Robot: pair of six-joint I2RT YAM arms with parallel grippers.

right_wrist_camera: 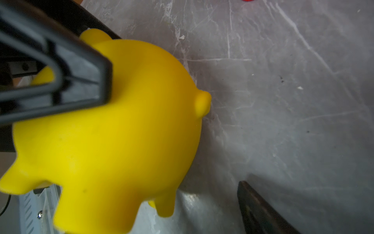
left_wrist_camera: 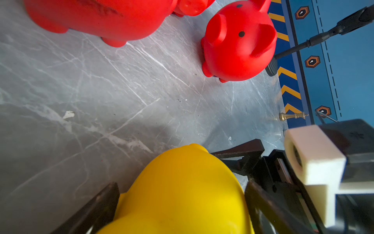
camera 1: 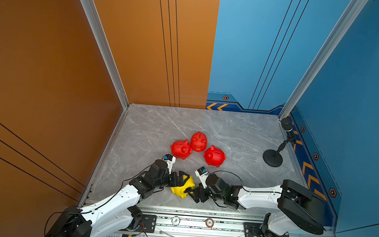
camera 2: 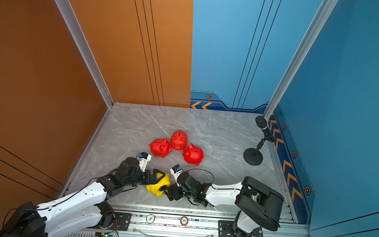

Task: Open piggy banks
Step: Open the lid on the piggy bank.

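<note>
The yellow piggy bank (camera 1: 181,189) is tipped on its side near the front edge, between both arms. My left gripper (camera 1: 184,180) is open around its body; in the left wrist view dark fingers (left_wrist_camera: 97,208) stand at both flanks of the yellow piggy bank (left_wrist_camera: 182,192). My right gripper (camera 1: 190,192) is open at the pig's underside, by a dark round spot (camera 2: 163,188). In the right wrist view one of its fingers (right_wrist_camera: 257,206) stands apart from the yellow piggy bank (right_wrist_camera: 113,131); the other is hidden. Three red piggy banks (camera 1: 181,149) (camera 1: 198,141) (camera 1: 214,156) stand upright behind.
A microphone on a round black base (camera 1: 272,157) stands at the right wall. A small brass piece (left_wrist_camera: 293,116) lies by that wall. The metal rail (camera 1: 199,221) runs along the front edge. Orange and blue walls enclose the grey marble floor (camera 1: 240,132).
</note>
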